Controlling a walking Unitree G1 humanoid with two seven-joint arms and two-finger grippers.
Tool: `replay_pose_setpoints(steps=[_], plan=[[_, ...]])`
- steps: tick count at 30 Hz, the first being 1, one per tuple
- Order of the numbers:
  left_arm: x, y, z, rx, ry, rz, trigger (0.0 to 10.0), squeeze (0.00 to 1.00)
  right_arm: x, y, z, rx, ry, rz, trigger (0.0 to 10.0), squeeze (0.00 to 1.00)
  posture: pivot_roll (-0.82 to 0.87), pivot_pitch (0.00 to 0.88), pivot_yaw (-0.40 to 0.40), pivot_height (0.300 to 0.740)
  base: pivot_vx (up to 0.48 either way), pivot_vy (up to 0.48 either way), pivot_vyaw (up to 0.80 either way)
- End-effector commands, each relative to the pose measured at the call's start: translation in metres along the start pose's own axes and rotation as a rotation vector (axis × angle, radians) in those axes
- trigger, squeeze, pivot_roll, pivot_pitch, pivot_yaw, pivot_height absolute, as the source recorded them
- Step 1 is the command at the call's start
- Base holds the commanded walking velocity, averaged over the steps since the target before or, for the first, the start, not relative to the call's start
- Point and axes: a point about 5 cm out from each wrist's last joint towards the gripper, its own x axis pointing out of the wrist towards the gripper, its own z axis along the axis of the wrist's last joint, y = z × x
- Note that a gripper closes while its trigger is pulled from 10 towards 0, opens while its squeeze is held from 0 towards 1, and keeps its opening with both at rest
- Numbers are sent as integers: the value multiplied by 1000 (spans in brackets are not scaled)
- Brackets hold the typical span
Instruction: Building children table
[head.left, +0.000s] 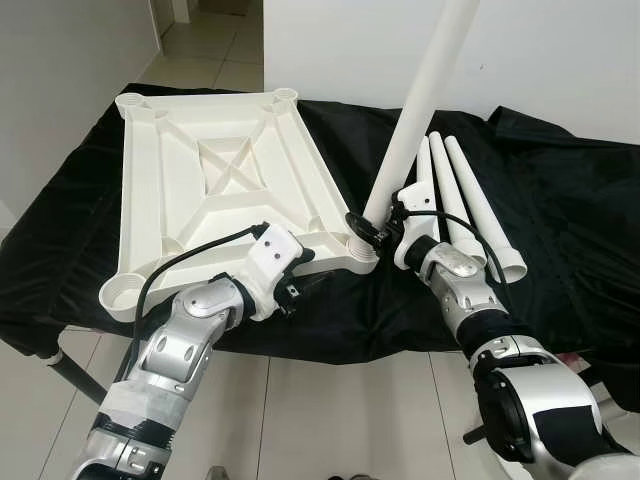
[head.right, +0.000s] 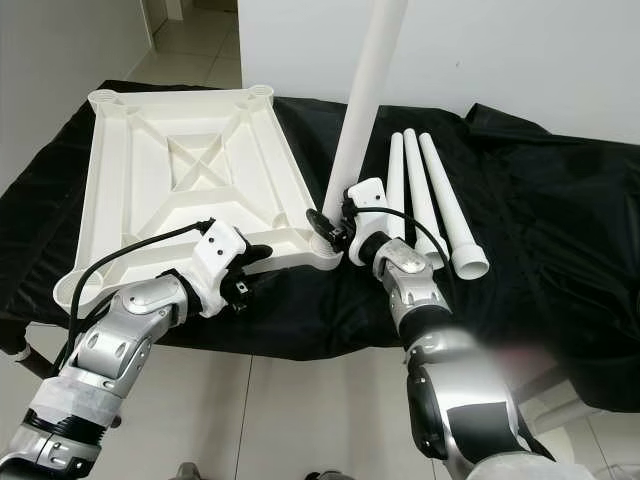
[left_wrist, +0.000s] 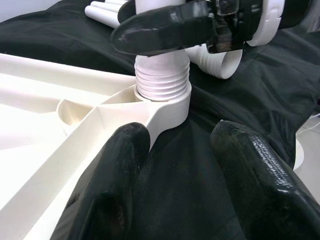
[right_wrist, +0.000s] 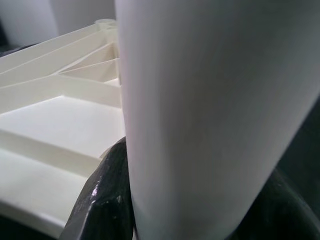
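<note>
right pincer (head.left: 372, 232) gripping leg (head.left: 420, 110), tabletop (head.left: 215, 180)

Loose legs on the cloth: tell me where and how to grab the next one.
Take the nearest loose leg around its plain round shaft near the middle, coming from above with fingers across it. It lies flat, its wide collar end toward the robot, beside the right gripper.

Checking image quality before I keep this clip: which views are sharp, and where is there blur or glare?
Left eye view: sharp and evenly lit, the tabletop and loose legs crisp. Right wrist view: the gripped leg sits so close that it is soft, with a blurred edge. Left wrist view: the threaded socket joint is sharp, the left pincer's fingers blurred, with glossy highlights.
</note>
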Motion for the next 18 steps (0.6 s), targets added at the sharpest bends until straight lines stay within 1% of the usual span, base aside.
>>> replay_pose_setpoints(steps=[1, 2, 4, 6, 7, 8, 10, 11, 13, 15, 16, 17, 18], plan=[[1, -1, 1, -5, -3, -14, 10000, 0, -5, -2, -14, 41, 47, -74, 10000, 0, 27, 81, -46, 740, 0, 0, 0], [1, -1, 1, -5, -3, -14, 10000, 0, -5, -2, -14, 41, 47, -74, 10000, 0, 27, 81, -46, 740, 0, 0, 0], [1, 0, 1, -6, -4, -13, 10000, 0, -3, 1, -14, 50, 39, -122, 10000, 0, 23, 83, -45, 740, 0, 0, 0], [1, 0, 1, -6, -4, -13, 10000, 0, -3, 1, -14, 50, 39, -122, 10000, 0, 23, 83, -45, 740, 0, 0, 0], [1, 0, 1, -6, -4, -12, 10000, 0, -2, 2, -15, 62, 47, -181, 10000, 0, 22, 84, -47, 740, 0, 0, 0], [1, 0, 1, -6, -4, -12, 10000, 0, -2, 2, -15, 62, 47, -181, 10000, 0, 22, 84, -47, 740, 0, 0, 0], [1, -1, 1, -8, -4, -11, 10000, 0, -1, 3, -19, 68, 71, -314, 10000, 0, 19, 85, -49, 740, 0, 0, 0], [1, -1, 0, -10, -4, -11, 10000, 0, -1, 5, -20, 73, 76, -360, 10000, 0, 19, 86, -51, 740, 0, 0, 0], [1, -1, 0, -10, -4, -11, 10000, 0, -1, 5, -20, 73, 76, -360, 10000, 0, 19, 86, -51, 740, 0, 0, 0], [1, -1, 0, -12, -4, -9, 10000, 0, -1, 13, -23, 73, 90, -441, 10000, 0, 18, 86, -53, 740, 0, 0, 0], [1, -1, 0, -12, -4, -9, 10000, 0, -1, 13, -23, 73, 90, -441, 10000, 0, 18, 86, -53, 740, 0, 0, 0], [1, -2, -1, -13, -3, -9, 10000, 0, 0, 18, -24, 79, 92, -482, 10000, 0, 19, 88, -56, 740, 0, 0, 0], [1, -2, -1, -13, -3, -9, 10000, 0, 0, 18, -24, 79, 92, -482, 10000, 0, 19, 88, -56, 740, 0, 0, 0]])
